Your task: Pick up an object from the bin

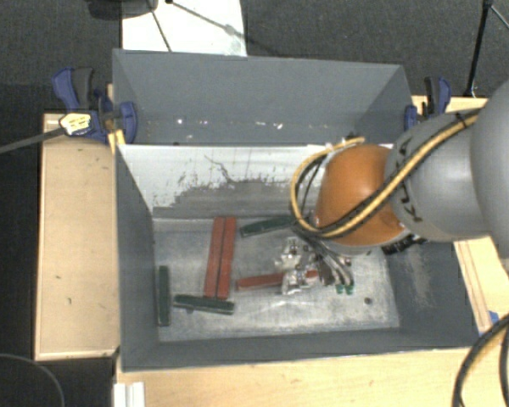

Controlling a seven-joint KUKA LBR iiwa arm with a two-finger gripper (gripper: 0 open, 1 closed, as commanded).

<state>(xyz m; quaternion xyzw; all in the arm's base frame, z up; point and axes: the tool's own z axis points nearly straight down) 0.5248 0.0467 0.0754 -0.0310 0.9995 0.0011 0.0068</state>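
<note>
My gripper (299, 276) hangs low over the bin floor, right of the middle, under the arm's orange cover. A thin red-brown stick (254, 282) lies flat with its right end at the gripper. The small green tips at its right are part of the gripper. A dark green stick (265, 225) lies above and to the left, partly under the cover. Whether anything is held is hidden.
Two long red-brown bars (220, 257) lie side by side left of the middle. One dark green stick (204, 304) lies near the front wall and another (163, 295) along the left wall. The arm and its cables cover the bin's right part.
</note>
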